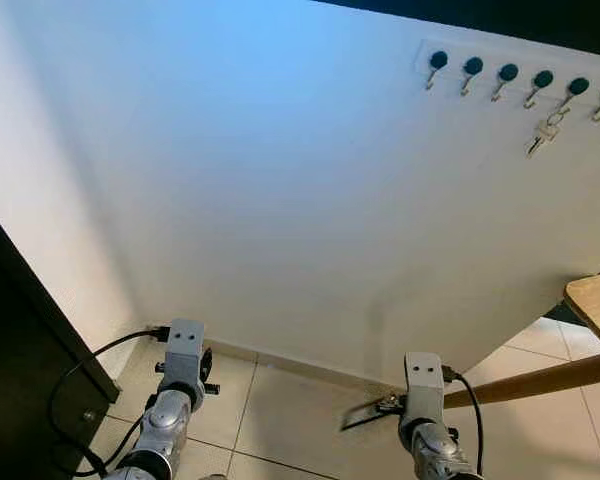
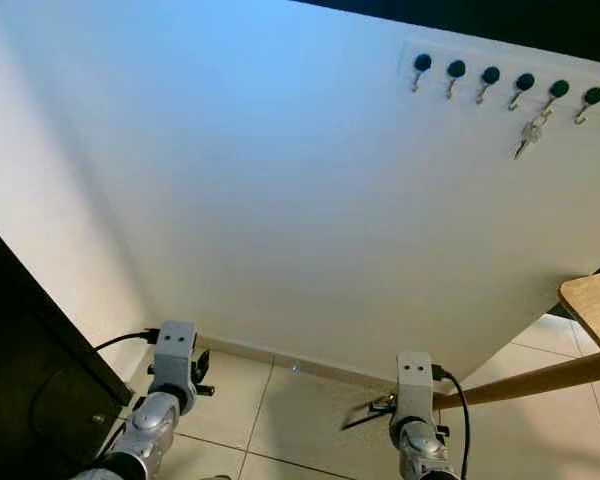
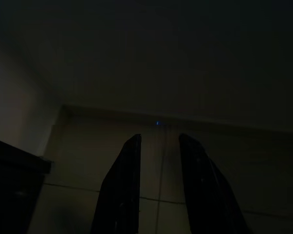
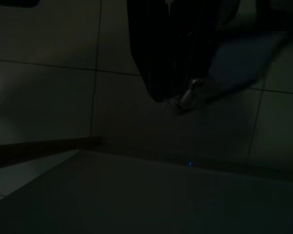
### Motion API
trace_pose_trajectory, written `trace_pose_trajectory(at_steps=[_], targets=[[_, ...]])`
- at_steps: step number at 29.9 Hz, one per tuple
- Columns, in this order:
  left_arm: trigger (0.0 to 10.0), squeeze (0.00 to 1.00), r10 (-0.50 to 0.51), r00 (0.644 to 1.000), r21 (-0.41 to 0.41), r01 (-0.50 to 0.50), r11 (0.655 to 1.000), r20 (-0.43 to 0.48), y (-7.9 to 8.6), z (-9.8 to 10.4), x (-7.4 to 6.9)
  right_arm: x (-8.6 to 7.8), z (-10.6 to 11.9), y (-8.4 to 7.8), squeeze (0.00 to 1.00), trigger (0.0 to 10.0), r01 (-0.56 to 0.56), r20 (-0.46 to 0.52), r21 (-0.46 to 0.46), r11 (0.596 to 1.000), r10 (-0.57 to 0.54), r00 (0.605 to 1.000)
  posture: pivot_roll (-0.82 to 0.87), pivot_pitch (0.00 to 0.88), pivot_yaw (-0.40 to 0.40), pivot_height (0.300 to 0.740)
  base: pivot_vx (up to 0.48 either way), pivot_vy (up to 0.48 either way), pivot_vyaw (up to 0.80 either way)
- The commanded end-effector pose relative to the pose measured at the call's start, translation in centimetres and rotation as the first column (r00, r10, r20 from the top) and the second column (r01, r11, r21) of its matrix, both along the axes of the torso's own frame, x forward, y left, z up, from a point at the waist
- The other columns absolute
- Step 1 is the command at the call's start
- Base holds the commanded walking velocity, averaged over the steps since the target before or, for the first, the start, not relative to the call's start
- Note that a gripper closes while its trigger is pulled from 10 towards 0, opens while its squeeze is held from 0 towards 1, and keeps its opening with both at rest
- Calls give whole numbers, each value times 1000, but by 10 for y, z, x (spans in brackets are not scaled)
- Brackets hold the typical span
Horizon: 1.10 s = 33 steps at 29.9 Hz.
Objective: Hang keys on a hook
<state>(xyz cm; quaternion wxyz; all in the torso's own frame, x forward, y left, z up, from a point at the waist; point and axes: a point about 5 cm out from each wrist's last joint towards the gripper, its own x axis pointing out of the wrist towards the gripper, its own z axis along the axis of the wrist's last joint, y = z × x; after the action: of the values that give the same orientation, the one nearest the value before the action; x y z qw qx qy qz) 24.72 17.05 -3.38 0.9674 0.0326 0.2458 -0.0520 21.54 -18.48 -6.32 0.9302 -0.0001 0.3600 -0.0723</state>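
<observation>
My right gripper hangs low over the floor tiles, clenched on a set of keys. My left gripper hangs idle, fingers parted. The hook rail sits far right, high on the white wall; another key bunch hangs there.
</observation>
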Motion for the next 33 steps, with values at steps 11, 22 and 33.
trace_pose_trajectory(at_steps=[11,22,33], targets=[[10000,0,7,1000,3,-7,1000,-11,0,-2,-2,-1,0,-7,0,10000,22,6,-10,1000,-22,1000,92,19,-76,740,0,0,0],[10000,0,-4,1000,-13,4,1000,-12,-2,-1,0,0,1,-8,0,10000,24,12,-13,1000,-24,1000,86,6,-74,740,0,0,0],[10000,0,-20,1000,-17,20,1000,-11,-4,-1,0,1,2,-7,0,10000,24,16,-5,1000,-24,1000,88,5,-74,740,310,0,0]])
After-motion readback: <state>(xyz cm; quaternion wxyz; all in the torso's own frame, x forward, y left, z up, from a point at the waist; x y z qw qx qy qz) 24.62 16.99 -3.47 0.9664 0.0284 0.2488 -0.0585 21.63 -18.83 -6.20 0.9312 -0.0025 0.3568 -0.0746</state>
